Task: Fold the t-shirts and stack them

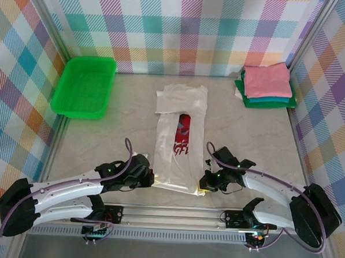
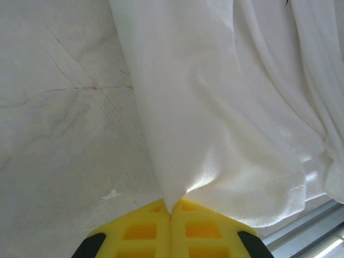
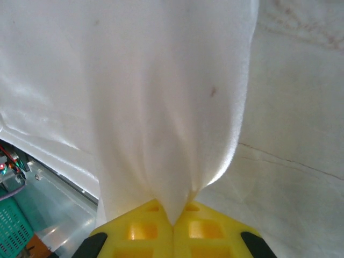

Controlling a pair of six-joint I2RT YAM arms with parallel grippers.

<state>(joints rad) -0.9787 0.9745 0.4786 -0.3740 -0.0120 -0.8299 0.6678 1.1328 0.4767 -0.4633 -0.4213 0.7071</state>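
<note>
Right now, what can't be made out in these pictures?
White cloth t-shirt: its red-and-black print is mostly folded under, top view.
Folded pink, teal and green shirt stack: the count, upper layers cover lower ones, top view.
Left gripper, right gripper: finger bodies cut off by wrist views' bottom edges.

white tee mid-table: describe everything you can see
The white soft-cloth t-shirt lies centred on the pale marbled tabletop, sides folded in to a long narrow strip, wider and rumpled at the far end. A red-and-black print shows in the middle gap. Its near corners are pinched: one in the left gripper's shut yellow fingers, one in the right gripper's.
</note>
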